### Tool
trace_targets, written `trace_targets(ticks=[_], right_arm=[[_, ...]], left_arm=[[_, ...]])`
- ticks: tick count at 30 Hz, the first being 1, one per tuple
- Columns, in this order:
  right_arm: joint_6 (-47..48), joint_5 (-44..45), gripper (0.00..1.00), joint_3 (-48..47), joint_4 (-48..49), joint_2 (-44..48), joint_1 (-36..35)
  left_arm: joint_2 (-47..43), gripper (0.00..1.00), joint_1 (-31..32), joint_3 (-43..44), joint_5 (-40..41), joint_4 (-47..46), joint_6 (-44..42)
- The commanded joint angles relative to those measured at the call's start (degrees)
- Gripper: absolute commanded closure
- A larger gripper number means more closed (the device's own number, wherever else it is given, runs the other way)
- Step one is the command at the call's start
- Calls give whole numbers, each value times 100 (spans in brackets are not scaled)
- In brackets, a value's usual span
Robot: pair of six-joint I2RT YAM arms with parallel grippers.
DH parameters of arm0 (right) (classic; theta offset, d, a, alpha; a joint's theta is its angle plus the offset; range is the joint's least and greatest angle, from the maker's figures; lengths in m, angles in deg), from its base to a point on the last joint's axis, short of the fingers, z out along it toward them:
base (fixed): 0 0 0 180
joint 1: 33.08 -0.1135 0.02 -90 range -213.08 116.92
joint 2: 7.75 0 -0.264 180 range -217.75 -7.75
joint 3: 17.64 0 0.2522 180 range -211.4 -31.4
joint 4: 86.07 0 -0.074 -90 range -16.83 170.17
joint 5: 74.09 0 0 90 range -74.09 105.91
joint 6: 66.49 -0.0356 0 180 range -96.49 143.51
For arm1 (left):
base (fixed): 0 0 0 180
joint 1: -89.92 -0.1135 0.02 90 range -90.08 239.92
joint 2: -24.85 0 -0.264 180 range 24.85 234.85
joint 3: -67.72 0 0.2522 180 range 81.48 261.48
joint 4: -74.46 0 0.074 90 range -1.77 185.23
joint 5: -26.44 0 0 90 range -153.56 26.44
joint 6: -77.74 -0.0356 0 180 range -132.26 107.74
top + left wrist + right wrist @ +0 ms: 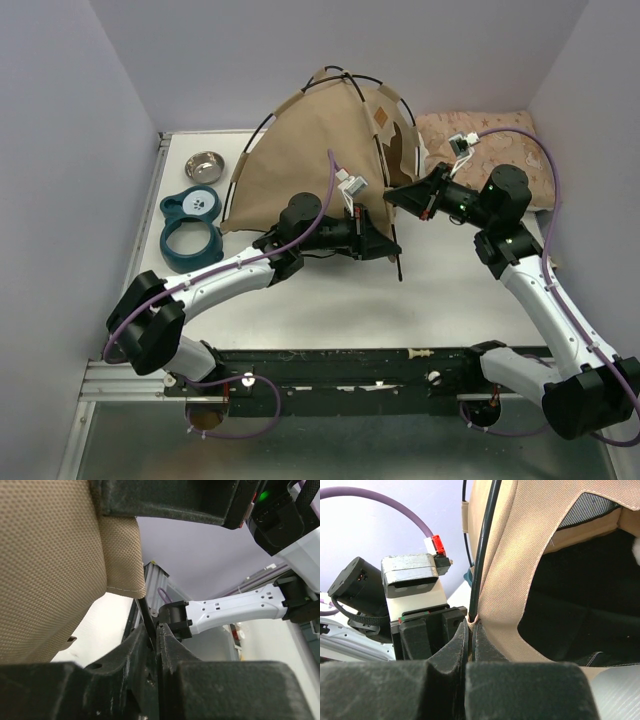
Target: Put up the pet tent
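Tightly, left gripper (156, 636) and right gripper (470, 624) pinch pet tent's (300, 150) front edge.

Nothing really readable here, tbh. The pet tent (300, 160) has a small orange-brown patch (381, 117) up near its top, but it's way too tiny to make out any writing. Both wrist views show no legible lettering either.

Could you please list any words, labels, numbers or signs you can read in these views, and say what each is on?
No text can be read.
The orange-brown patch on the pet tent: too small to read.
Dark marks on the white disc of the teal holder: too small to tell.
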Motion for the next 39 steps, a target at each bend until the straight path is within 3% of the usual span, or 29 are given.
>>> trace_targets(ticks=[1,4,6,7,10,13,18,24,28,30,33,35,39], right_arm=[[-24,72,99,29,356,127,-49],[-15,64,99,55,391,145,-75],[11,-24,99,56,461,119,-75],[55,-111,92,21,418,92,-75],[677,-270,46,-260,-143,109,-66],[1519,-393,29,-375,-854,320,12],[2532,-104,14,2,-1664,978,478],[3122,1090,13,748,-2052,1682,777],[3676,495,14,1592,-1843,2139,848],[3738,302,20,1996,-1544,2210,857],[3913,-207,20,2576,-868,2306,848],[3870,-812,21,3042,-8,2447,848],[3492,-1140,23,3755,1707,2650,804]], left_arm=[[34,82,27,59,143,-18,12],[34,97,27,85,108,-53,-6],[51,100,18,120,-15,-158,81],[52,100,-8,138,-85,-159,134],[-19,100,-148,200,-252,-62,205],[-71,100,-324,191,-533,-97,231],[-27,100,-518,208,-999,-387,565],[34,100,-615,349,-1210,-624,837],[51,100,-720,489,-1333,-642,916],[78,100,-773,551,-1404,-764,1065],[104,100,-799,692,-1483,-774,1136],[131,100,-808,797,-1536,-800,1171],[148,100,-826,947,-1527,-809,1215]])
